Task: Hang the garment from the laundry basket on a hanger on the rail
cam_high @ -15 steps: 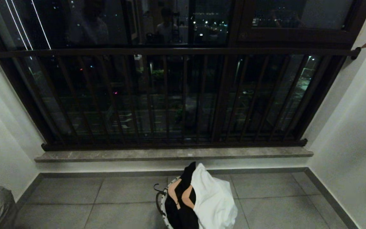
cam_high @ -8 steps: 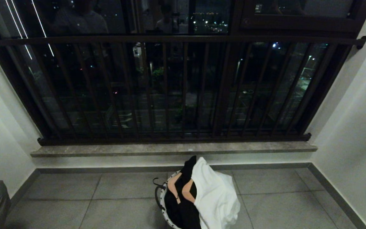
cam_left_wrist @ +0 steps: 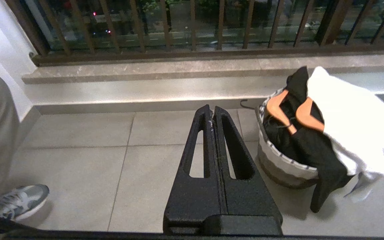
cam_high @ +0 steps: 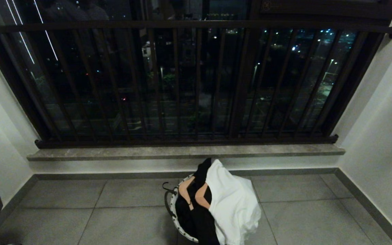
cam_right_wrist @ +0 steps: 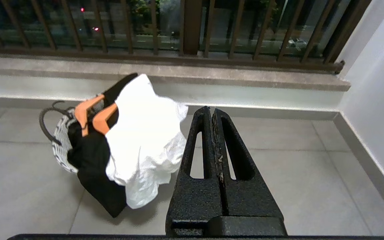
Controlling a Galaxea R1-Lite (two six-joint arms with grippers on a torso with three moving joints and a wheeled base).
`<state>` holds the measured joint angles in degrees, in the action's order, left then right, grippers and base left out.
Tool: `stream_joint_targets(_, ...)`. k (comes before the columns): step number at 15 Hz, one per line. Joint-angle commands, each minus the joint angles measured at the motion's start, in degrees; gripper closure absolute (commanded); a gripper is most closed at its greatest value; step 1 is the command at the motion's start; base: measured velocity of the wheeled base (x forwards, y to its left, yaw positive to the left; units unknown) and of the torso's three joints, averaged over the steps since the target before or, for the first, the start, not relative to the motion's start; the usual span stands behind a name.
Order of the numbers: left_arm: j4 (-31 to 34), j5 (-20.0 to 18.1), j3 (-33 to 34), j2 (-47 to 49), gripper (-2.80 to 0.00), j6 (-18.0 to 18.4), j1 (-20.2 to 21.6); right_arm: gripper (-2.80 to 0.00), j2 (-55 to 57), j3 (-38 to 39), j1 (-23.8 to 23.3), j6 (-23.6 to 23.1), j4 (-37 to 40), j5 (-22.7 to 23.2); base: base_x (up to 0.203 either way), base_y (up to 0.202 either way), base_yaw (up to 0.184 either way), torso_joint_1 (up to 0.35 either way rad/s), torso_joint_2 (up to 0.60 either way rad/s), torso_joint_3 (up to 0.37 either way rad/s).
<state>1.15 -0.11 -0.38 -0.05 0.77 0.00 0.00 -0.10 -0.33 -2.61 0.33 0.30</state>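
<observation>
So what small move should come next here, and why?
Probably open the right gripper and reach toward the white garment draped over the laundry basket: both grippers, left gripper included, are shut, empty and short of it.

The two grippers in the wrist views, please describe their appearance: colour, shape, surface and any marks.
Both look the same. The left gripper and the right gripper are black with a rough, grainy surface. Each finger is a long wedge tapering to the tip, with a long slot cut through it. The right one has pale scuffs along its inner edges. No cables or labels show.
</observation>
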Motion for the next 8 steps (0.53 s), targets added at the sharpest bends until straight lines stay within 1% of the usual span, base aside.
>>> stream_joint_targets(1,0.0,0.0,0.0,0.0,0.00,0.0,0.0,0.00,0.1,0.0,0.0,0.0,0.0,0.0,0.000,0.000,0.000,-0.153,0.49,0.325)
stream_joint_targets(4,0.0,0.0,-0.1,0.0,0.00,0.0,0.0,0.00,0.1,0.0,0.0,0.0,0.0,0.0,0.000,0.000,0.000,-0.136,0.48,0.342)
stream_joint_targets(8,0.1,0.0,0.0,0.0,0.00,0.0,-0.1,0.00,0.1,0.0,0.0,0.0,0.0,0.0,0.000,0.000,0.000,-0.099,0.46,0.357)
